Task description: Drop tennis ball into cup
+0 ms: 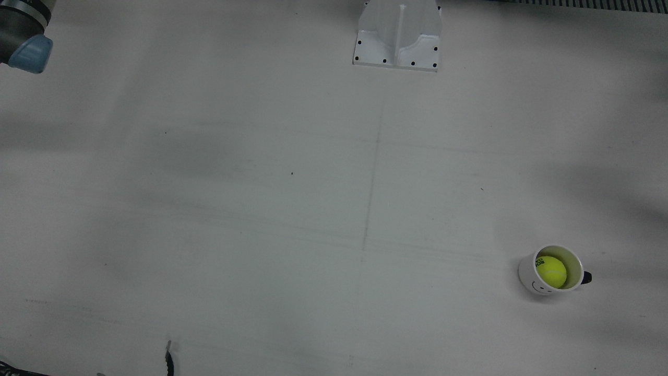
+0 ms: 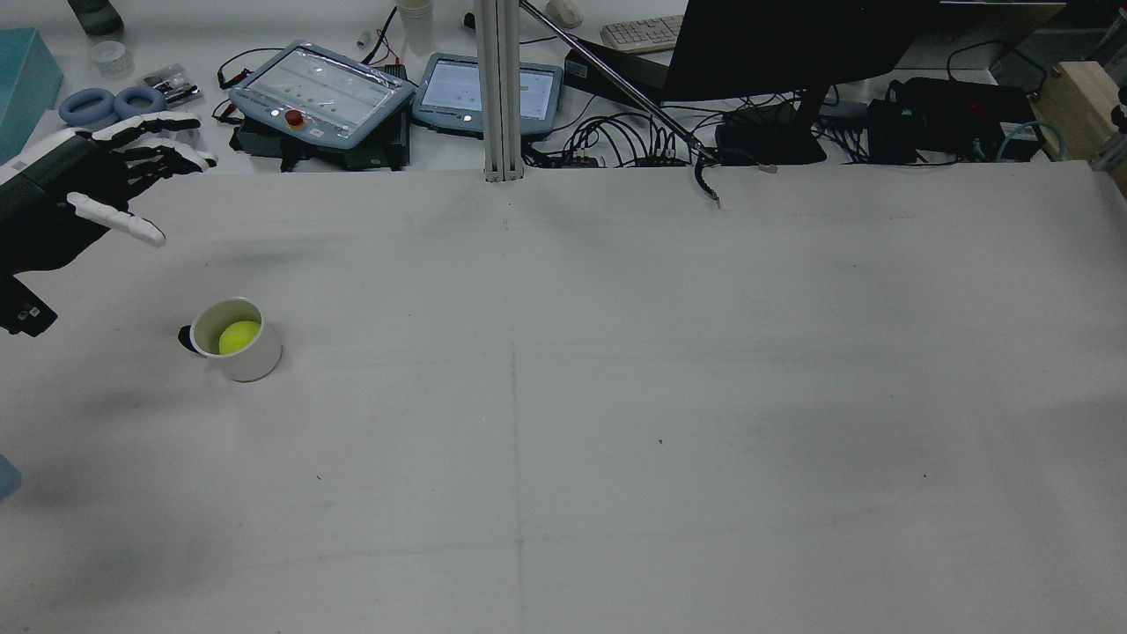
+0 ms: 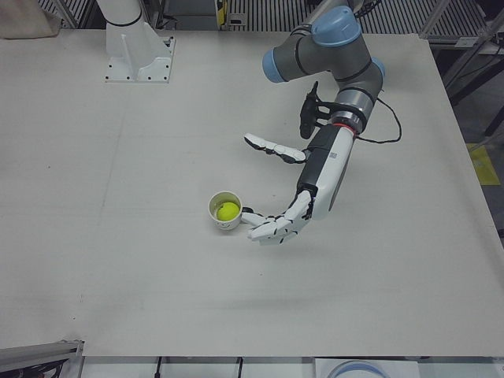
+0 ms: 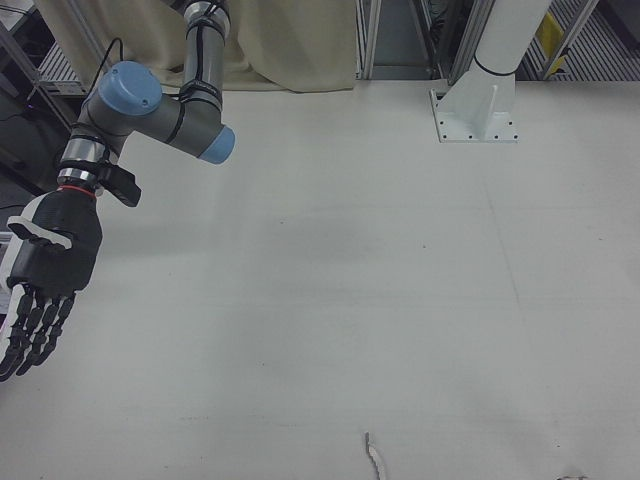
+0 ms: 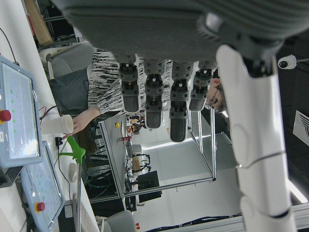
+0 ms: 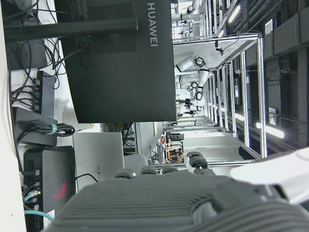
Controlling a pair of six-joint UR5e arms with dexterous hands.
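Note:
A yellow tennis ball (image 1: 552, 271) lies inside a white cup (image 1: 531, 273) with a dark handle, upright on the table. Both also show in the rear view, the ball (image 2: 239, 336) in the cup (image 2: 251, 360), and in the left-front view, the ball (image 3: 227, 210) in the cup (image 3: 216, 220). My left hand (image 3: 276, 227) is open and empty, fingers spread, raised beside the cup; it shows at the rear view's left edge (image 2: 97, 198). My right hand (image 4: 38, 290) is open and empty, fingers hanging down, far from the cup.
The white table (image 2: 616, 396) is bare around the cup. A pedestal base stands at its far side (image 1: 397, 36). Beyond the operators' edge lie teach pendants (image 2: 321, 92), cables and a monitor (image 2: 775, 53). A small dark cable end (image 1: 168, 360) reaches over the edge.

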